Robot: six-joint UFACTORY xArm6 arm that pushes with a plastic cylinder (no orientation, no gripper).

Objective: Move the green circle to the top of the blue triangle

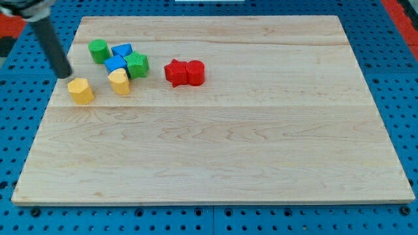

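Observation:
The green circle (98, 50) lies near the board's upper left. The blue triangle (122, 49) lies just to its right, close beside it. My tip (64, 76) rests on the board at the view's left, below and to the left of the green circle and just above the yellow hexagon (81, 91), apart from both. The rod leans up to the view's top left corner.
A blue block (115, 64), a green star (137, 65) and a second yellow block (120, 82) cluster below the blue triangle. A red star (175, 72) and a red block (194, 72) touch each other further right. The wooden board (228, 143) sits on a blue pegboard.

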